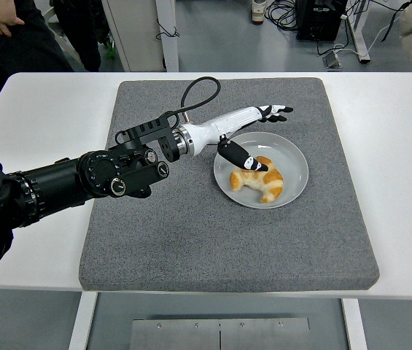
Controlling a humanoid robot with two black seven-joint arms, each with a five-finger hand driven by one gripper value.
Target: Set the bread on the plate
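Robot hand (253, 135) spread above plated bread (259, 179)

arm (60, 186): was black, built of rounded joint housings with small silver screws
wrist block (147, 135): was black, boxy
cable (195, 95): was black, looped from the wrist
left hand (246, 131): had a white shell with black fingers (277, 111) bearing small white marks

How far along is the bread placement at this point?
Done: the bread, a croissant, lies on the plate on the grey mat. In hand: nothing; the left robot hand is open above the plate's far-left rim, fingers spread, not gripping the bread. Left: apparently only pulling the arm clear. The right arm is out of view.
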